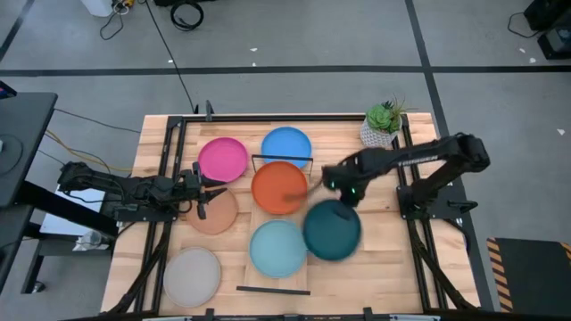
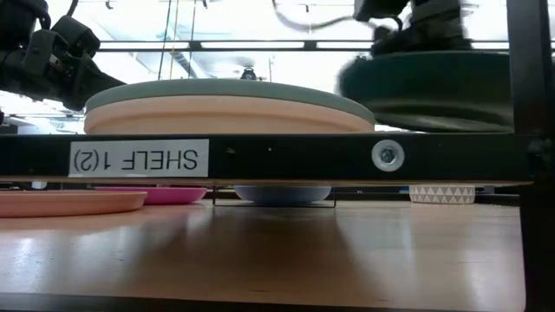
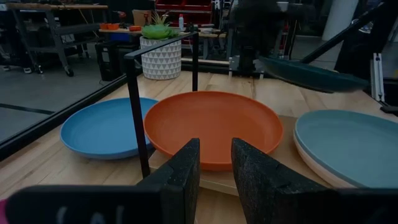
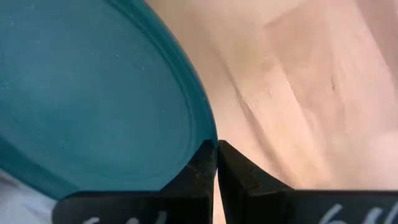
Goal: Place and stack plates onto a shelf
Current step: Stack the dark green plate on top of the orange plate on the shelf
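Note:
My right gripper (image 1: 343, 190) is shut on the dark teal plate (image 1: 332, 230), which hovers to the right of the shelf (image 1: 252, 216). The shelf is a pale plank between black wire frames (image 1: 281, 159). It carries the orange plate (image 1: 279, 187) and the light blue plate (image 1: 277, 248), which lies on a cream plate (image 3: 311, 163). My left gripper (image 1: 203, 192) is open and holds nothing. It hovers between the pink plate (image 1: 223, 159) and the tan plate (image 1: 214, 214), pointing at the orange plate (image 3: 211, 121). My right gripper pinches the dark teal plate by its rim (image 4: 202, 134), on the plate's far side, between the two fingers. The fingers come slanting down from the far right. The plate is lifted clear of the table (image 2: 425, 87), slightly tilted and blurred.
The blue plate (image 1: 286, 145) lies on the table beyond the shelf's far wire frame. The grey plate (image 1: 191, 275) lies at the near left. A white plant pot (image 1: 382, 125) stands at the far right corner. Black frame rails (image 1: 419, 241) run along both table sides.

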Controlling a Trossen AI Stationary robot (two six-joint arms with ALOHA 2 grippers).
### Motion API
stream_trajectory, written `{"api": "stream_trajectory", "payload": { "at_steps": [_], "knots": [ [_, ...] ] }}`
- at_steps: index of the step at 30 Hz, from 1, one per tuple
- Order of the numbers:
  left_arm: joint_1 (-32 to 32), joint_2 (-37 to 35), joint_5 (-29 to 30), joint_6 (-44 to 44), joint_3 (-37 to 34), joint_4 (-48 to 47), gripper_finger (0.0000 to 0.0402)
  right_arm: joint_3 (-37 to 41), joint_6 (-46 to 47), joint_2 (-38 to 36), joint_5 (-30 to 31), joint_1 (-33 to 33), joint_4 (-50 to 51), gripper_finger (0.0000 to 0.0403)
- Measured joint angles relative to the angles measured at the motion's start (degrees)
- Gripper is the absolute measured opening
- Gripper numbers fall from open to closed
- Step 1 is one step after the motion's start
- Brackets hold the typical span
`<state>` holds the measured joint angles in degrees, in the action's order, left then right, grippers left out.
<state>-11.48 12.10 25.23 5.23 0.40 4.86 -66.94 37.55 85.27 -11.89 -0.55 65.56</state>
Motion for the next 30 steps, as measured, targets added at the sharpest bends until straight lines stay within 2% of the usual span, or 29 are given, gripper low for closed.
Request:
{"api": "stream_trajectory", "payload": {
  "at_steps": [4,7,11,15,23,30],
  "knots": [
    [0.0,0.0,0.0,0.0,0.0,0.2,0.0098,0.0,15.2,-0.8,0.0,4.5,-2.7,0.0017],
    [0.0,0.0,0.1,-0.1,0.0,1.0,0.0098,0.0,21.5,0.4,-3.1,6.8,-5.5,0.0018],
    [0.0,0.0,0.0,-2.5,0.0,7.7,0.0098,-1.7,25.2,2.8,-5.9,8.4,-11.4,0.0014],
    [0.0,0.0,0.1,-4.7,0.0,13.9,0.0098,-4.1,29.2,4.7,-6.9,10.2,-12.1,0.0015],
    [0.0,0.0,0.1,-9.0,0.0,14.3,0.0098,-4.5,39.7,6.8,-5.9,12.4,-18.9,0.0020],
    [0.0,0.5,0.1,-14.0,0.0,12.0,0.0098,-4.5,42.1,9.2,-5.2,12.7,-21.2,0.0052]
  ]
}}
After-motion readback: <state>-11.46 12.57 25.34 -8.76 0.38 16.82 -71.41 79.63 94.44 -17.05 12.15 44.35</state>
